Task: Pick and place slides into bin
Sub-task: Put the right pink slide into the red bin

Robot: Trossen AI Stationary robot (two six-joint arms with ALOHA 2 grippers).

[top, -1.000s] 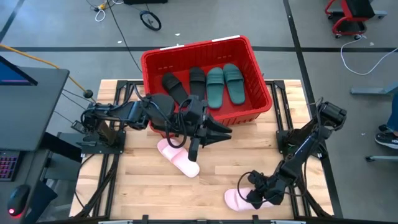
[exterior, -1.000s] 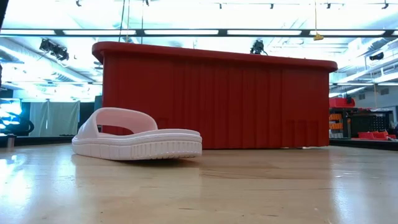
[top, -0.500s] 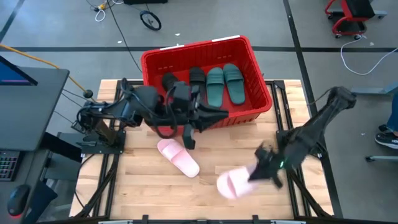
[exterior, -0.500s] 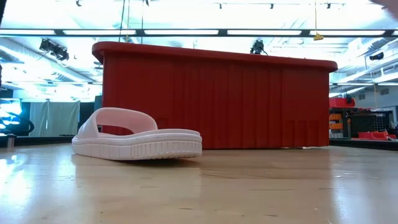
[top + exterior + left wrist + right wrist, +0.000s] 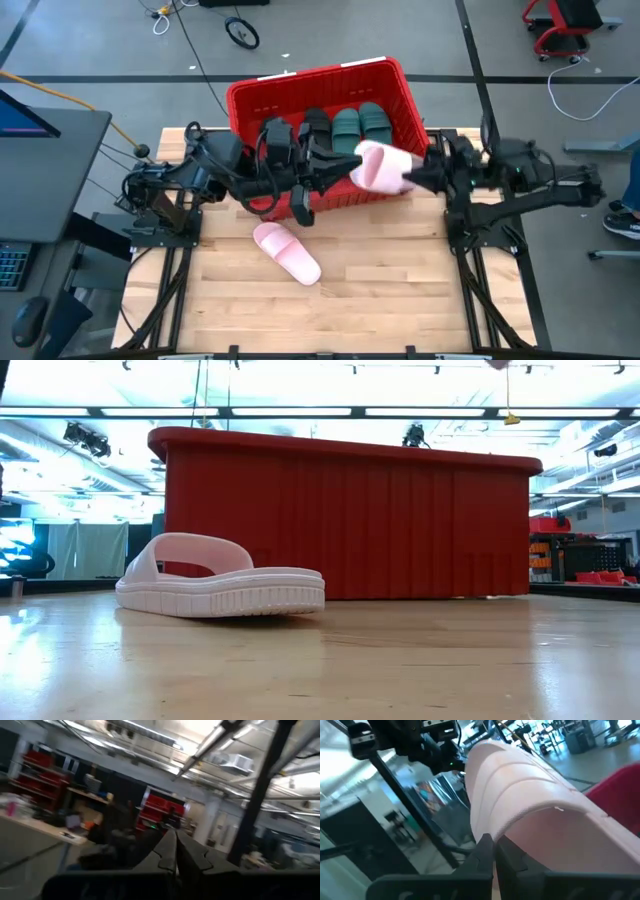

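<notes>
The red bin (image 5: 325, 90) stands at the table's far middle with two black slides (image 5: 290, 135) and two green slides (image 5: 360, 128) lying inside. One pink slide (image 5: 287, 252) rests sole-down on the table in front of the bin (image 5: 350, 525), also seen in the low view (image 5: 220, 585). A second pink slide (image 5: 378, 167) hangs over the bin's near right wall, with my right gripper (image 5: 408, 178) shut on it. My left gripper (image 5: 345, 165) is shut and holds nothing, hovering over the bin's near wall just left of that slide. My right gripper pinches the pink slide between its two fingers at the edge of its ridged, arched strap (image 5: 487, 831). The fingers come level from the table's right side. The slide is lifted clear, tipped on its side above the bin's near right rim.
The arms' dark frames flank the wooden table (image 5: 400, 290) at left and right. Free tabletop lies in front of the bin, apart from the lone pink slide. Cables and a small wheel lie on the floor beyond.
My right gripper has taken the pink slide off the table's near right and carried it up and toward the far edge, to the bin's near right wall. My left gripper has drawn back from the table toward the bin and has shut with nothing in it.
</notes>
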